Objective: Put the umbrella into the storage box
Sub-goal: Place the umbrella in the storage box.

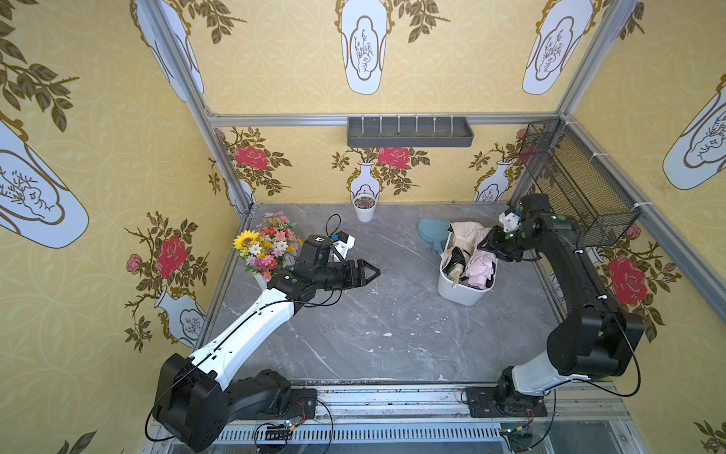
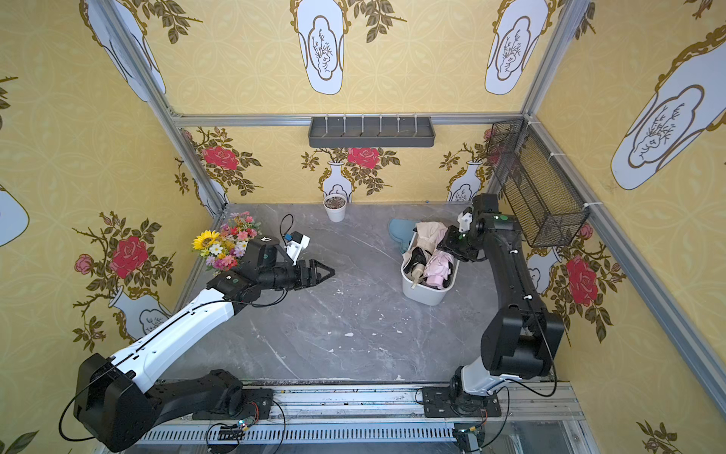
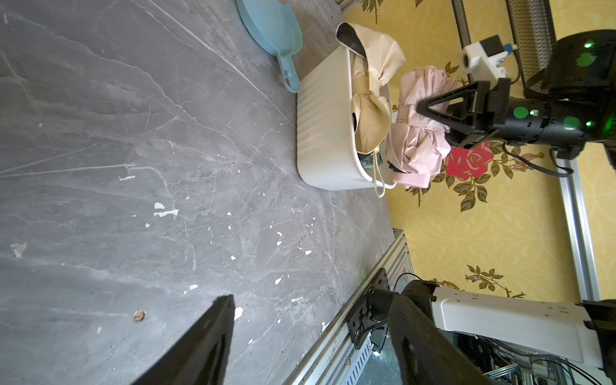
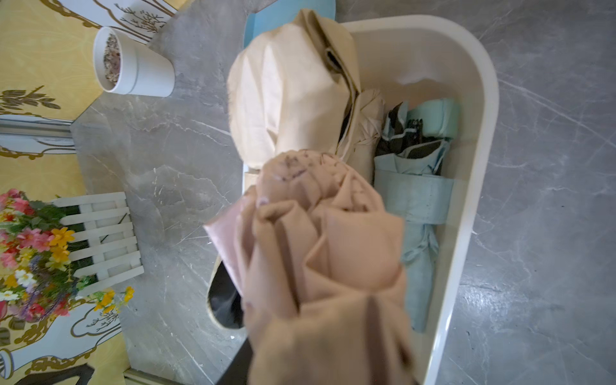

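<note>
In both top views the box [image 1: 455,291] stands right of centre on the table [image 1: 373,346], with umbrellas [image 1: 463,232] packed inside. One umbrella [image 1: 482,269] lies along the box's right side, in the right gripper [image 1: 484,248] at that rim. A scoop [image 1: 429,231] lies just behind the box, to its upper left. A pot [image 1: 364,212] stands centre back by the wall. Flowers [image 1: 264,245] stand at the table's left edge, and the left gripper [image 1: 375,272] is to their right, over mid-table. A basket [image 1: 577,184] hangs upper right and a shelf [image 1: 408,133] top centre.
</note>
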